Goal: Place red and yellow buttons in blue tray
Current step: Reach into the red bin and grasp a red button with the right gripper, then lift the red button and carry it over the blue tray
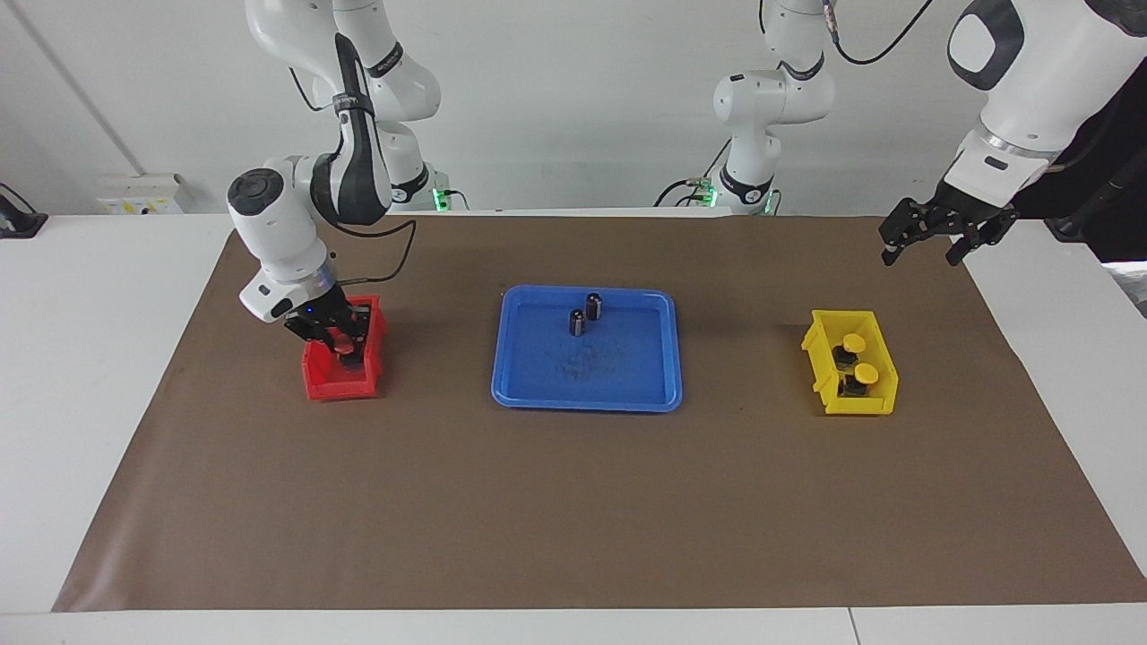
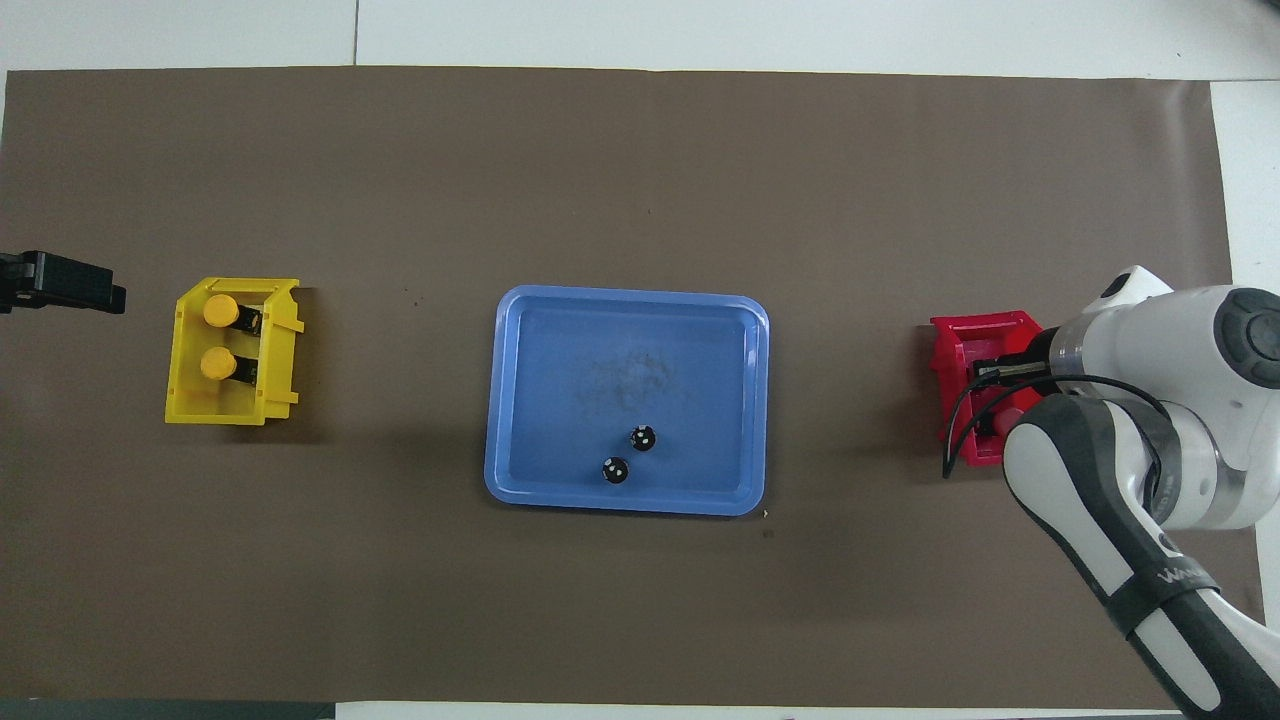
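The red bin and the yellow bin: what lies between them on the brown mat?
The blue tray, holding two small dark cylinders, lies between the red bin and the yellow bin; the overhead view shows it best.

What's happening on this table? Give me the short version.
The right gripper is down inside the red bin, closing on a red button. The left gripper waits open in the air, up beside the yellow bin, where two yellow buttons sit untouched. The blue tray in the middle holds no buttons yet, only two small dark cylinders.
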You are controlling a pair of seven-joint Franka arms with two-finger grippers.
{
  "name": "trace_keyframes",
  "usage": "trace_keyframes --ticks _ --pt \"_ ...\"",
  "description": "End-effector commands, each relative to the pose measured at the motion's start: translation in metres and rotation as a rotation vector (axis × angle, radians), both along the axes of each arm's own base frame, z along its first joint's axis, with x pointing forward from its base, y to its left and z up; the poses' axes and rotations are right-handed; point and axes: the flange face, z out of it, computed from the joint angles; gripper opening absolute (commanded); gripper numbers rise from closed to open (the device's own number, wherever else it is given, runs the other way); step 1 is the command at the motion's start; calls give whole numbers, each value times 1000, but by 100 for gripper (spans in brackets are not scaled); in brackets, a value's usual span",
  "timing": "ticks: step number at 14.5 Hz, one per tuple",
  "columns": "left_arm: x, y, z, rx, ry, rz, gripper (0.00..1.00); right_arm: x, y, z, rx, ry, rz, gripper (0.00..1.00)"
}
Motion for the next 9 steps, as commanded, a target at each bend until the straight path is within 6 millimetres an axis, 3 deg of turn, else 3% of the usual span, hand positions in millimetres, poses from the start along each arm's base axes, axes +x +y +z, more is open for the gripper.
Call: trace_keyframes --ticks 1,3,5,8,9 --pt "-4 1 3 -10 5 8 100 10 -3 25 5 8 16 25" --pt "-4 1 3 -10 5 8 100 28 -1 49 6 54 21 25" --pt "-4 1 3 -10 5 8 100 44 7 92 8 67 25 25" --pt "-4 1 3 -10 5 8 100 70 70 137 14 91 -35 25" --pt "-4 1 3 -10 5 8 100 76 103 147 17 71 -57 25"
